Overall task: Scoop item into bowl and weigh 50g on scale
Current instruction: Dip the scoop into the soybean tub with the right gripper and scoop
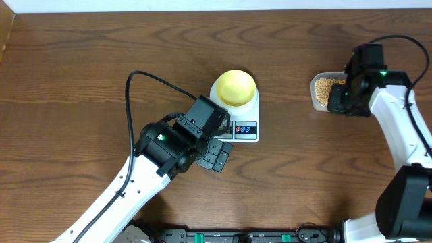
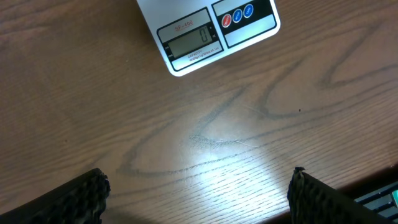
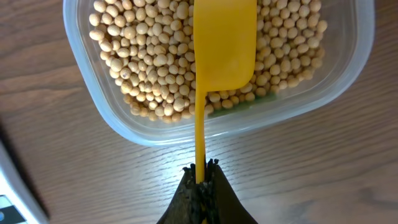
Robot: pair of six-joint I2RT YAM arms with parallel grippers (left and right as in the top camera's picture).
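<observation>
While my right gripper [image 3: 200, 180] sits at the bottom centre of the right wrist view, its two dark, ribbed fingers are clenched on the thin handle of one yellow plastic scoop [image 3: 224, 43]. The scoop's smooth, flat-looking blade reaches up over the beans [image 3: 149, 68]. They are small, round and tan, far too many to count, and they lie heaped in one clear plastic tub [image 3: 357, 74] with rounded corners. In the overhead view that tub stands at the upper right of the frame, with my right gripper just over it. One white scale [image 1: 251, 111] with rounded corners lies at the centre of that frame, and one small, round, pale-yellow bowl [image 1: 235, 87] stands on its upper part. In the left wrist view the scale's front edge shows at the top, with a grey display [image 2: 191, 42] and round red and blue buttons [image 2: 237, 15] that I cannot count surely. My left gripper [image 2: 199, 190] is released: its two black, knobbly fingers stand wide apart at the lower corners of that view, holding nothing, just below the scale. Everything rests on one brown wooden table [image 1: 81, 67] with wavy grain and a soft sheen.
</observation>
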